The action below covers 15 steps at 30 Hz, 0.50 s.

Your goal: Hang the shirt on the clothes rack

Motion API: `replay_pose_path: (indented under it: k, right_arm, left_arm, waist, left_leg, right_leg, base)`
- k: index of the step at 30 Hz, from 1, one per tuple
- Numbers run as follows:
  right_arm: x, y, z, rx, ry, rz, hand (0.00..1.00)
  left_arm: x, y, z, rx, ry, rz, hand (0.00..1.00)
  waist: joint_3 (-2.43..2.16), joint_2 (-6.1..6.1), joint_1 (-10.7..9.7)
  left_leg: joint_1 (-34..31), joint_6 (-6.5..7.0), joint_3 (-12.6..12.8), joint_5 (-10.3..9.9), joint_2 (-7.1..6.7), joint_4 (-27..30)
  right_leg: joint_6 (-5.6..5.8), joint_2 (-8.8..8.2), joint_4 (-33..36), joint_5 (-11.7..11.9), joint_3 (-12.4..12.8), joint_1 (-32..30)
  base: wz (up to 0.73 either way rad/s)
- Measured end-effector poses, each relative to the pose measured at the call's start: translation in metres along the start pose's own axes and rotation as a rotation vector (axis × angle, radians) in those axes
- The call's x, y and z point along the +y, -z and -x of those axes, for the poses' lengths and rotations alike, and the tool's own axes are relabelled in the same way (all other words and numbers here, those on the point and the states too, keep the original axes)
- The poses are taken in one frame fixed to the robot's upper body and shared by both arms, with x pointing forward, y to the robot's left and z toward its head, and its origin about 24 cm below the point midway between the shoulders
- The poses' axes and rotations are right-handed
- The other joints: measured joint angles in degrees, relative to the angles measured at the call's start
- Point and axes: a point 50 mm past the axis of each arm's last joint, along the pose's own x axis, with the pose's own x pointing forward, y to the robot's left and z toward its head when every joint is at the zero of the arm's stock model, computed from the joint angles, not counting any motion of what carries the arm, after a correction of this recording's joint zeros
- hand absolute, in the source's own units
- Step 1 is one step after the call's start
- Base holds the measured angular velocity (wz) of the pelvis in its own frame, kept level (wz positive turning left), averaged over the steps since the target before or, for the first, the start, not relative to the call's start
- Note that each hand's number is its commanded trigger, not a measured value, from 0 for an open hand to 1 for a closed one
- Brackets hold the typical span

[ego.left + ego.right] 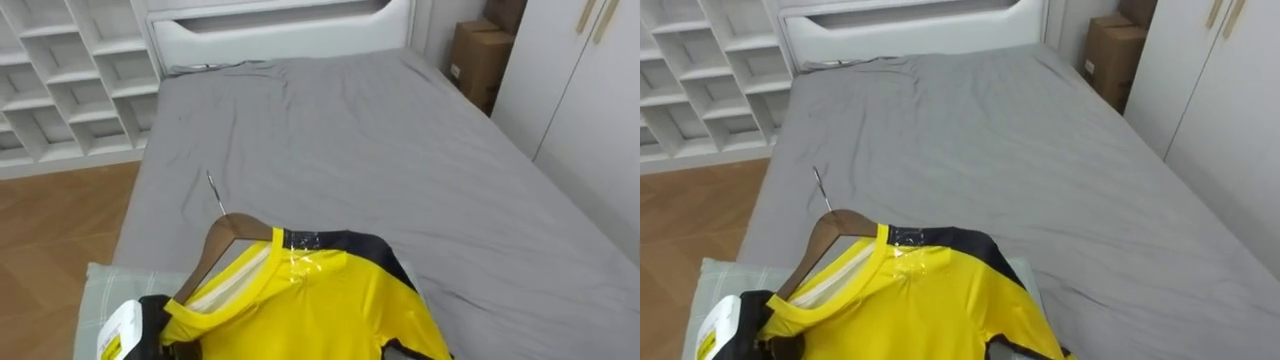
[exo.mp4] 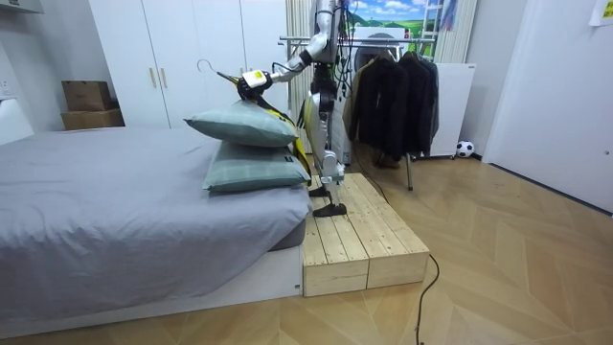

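Note:
A yellow shirt (image 1: 320, 310) with a black shoulder panel hangs on a wooden hanger (image 1: 215, 250), whose metal hook (image 1: 213, 188) points toward the bed's head. My left hand (image 1: 140, 325) is at the lower left, curled round the hanger's left end and the shirt's shoulder. In the room view I stand on a wooden platform (image 2: 359, 240) at the bed's foot, with the hanger (image 2: 230, 79) held out over two stacked pillows (image 2: 244, 125). Behind me is a clothes rack (image 2: 383, 40) with dark jackets (image 2: 397, 96).
The grey bed (image 1: 350, 140) stretches ahead, with a pale green pillow (image 1: 95, 295) under the shirt. White cube shelves (image 1: 70, 80) stand at far left. Cardboard boxes (image 1: 480, 60) and a white wardrobe (image 1: 580, 100) are on the right. A football (image 2: 465, 149) lies by the rack.

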Motion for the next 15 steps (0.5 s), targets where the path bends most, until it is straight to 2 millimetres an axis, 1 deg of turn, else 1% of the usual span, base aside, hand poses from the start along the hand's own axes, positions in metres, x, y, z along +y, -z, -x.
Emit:
replay_pose_path:
  k: [3,5,7,11,15]
  right_arm:
    - [-0.003,0.003,0.001,0.007,0.011,-0.023,0.00]
    - [-0.005,0.006,0.001,0.013,0.021,-0.044,0.00]
    - [-0.007,0.008,0.002,0.017,0.029,-0.055,0.00]
    - [-0.007,0.011,0.003,0.024,0.031,-0.056,0.00]
    - [-0.009,0.013,0.003,0.036,0.046,-0.068,0.00]
  left_arm:
    - [0.003,0.000,-0.001,-0.008,0.008,-0.014,1.00]
    - [0.006,-0.006,-0.003,-0.038,0.010,-0.009,1.00]
    - [0.015,-0.016,-0.005,-0.091,-0.002,0.001,1.00]
    - [0.022,-0.031,-0.007,-0.153,-0.023,0.027,1.00]
    - [0.029,-0.049,-0.007,-0.239,-0.054,0.016,1.00]
  waist:
    - [-0.03,0.08,-0.2]
    - [-0.07,0.01,-0.1]
    - [-0.14,-0.13,-0.1]
    - [-0.22,-0.27,-0.3]
    - [-0.28,-0.44,-0.4]
  left_leg:
    - [-0.1,0.00,0.0,0.0,0.00,0.1]
    - [-0.2,0.00,-0.1,0.0,-0.03,0.3]
    - [-0.2,0.00,-0.1,0.0,-0.04,0.5]
    - [-0.3,0.00,-0.2,0.0,-0.05,0.5]
    - [-0.3,0.00,-0.1,0.0,-0.06,0.5]
  right_leg:
    - [-0.04,0.02,0.0,-0.1,0.1,0.0]
    - [-0.04,-0.02,0.0,-0.1,-0.1,-0.2]
    - [-0.04,-0.06,0.0,-0.1,-0.2,-0.2]
    - [0.04,-0.10,0.0,-0.1,-0.2,0.0]
    - [0.09,-0.10,0.0,-0.2,-0.2,0.0]
  base:
    - [0.00]
    - [0.04]
    - [0.00]
    - [0.00]
    - [0.00]
